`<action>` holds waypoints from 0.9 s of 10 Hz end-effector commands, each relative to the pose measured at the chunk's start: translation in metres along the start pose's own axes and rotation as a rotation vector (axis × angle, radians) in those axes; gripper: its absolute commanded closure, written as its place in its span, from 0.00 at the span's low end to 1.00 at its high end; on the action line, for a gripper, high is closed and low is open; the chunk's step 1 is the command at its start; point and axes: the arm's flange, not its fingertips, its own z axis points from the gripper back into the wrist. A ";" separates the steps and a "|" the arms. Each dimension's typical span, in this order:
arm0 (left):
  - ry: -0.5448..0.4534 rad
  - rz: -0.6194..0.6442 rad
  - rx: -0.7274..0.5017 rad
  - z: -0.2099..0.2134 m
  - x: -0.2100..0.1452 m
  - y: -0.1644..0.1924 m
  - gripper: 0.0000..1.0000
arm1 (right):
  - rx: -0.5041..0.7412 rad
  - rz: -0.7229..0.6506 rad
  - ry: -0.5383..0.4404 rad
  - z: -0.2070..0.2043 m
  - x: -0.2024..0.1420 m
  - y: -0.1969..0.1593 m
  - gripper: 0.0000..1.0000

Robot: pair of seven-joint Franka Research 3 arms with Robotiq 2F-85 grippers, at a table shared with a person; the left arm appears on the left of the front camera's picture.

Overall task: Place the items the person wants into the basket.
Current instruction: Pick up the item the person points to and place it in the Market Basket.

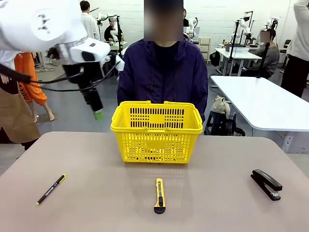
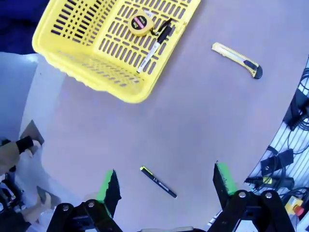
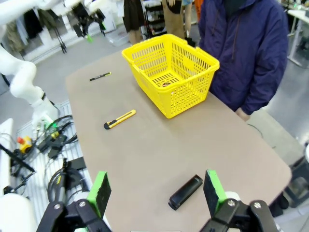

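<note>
The yellow basket (image 1: 157,133) stands at the table's far middle, in front of the person (image 1: 164,67) in a dark jacket. In the left wrist view the tape measure (image 2: 140,22) and the white marker (image 2: 153,47) lie on the floor of the basket (image 2: 87,63). The utility knife (image 1: 160,195) lies on the table in front of the basket. My left gripper (image 1: 98,114) hangs high, left of the basket; it is open (image 2: 165,182) and holds nothing. High off to the right, my right gripper (image 3: 156,189) is open and holds nothing too.
A thin black pen (image 1: 50,189) lies at the front left. The black stapler (image 1: 266,183) sits at the right. The knife (image 3: 119,119) has bare table all round it. Other tables and people stand behind the person.
</note>
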 end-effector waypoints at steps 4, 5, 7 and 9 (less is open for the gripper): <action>-0.026 0.031 -0.016 -0.007 -0.016 0.007 0.00 | 0.005 0.014 -0.038 0.000 0.001 0.000 0.00; -0.026 0.031 -0.016 -0.007 -0.016 0.007 0.00 | 0.005 0.014 -0.038 0.000 0.001 0.000 0.00; -0.026 0.031 -0.016 -0.007 -0.016 0.007 0.00 | 0.005 0.014 -0.038 0.000 0.001 0.000 0.00; -0.026 0.031 -0.016 -0.007 -0.016 0.007 0.00 | 0.005 0.014 -0.038 0.000 0.001 0.000 0.00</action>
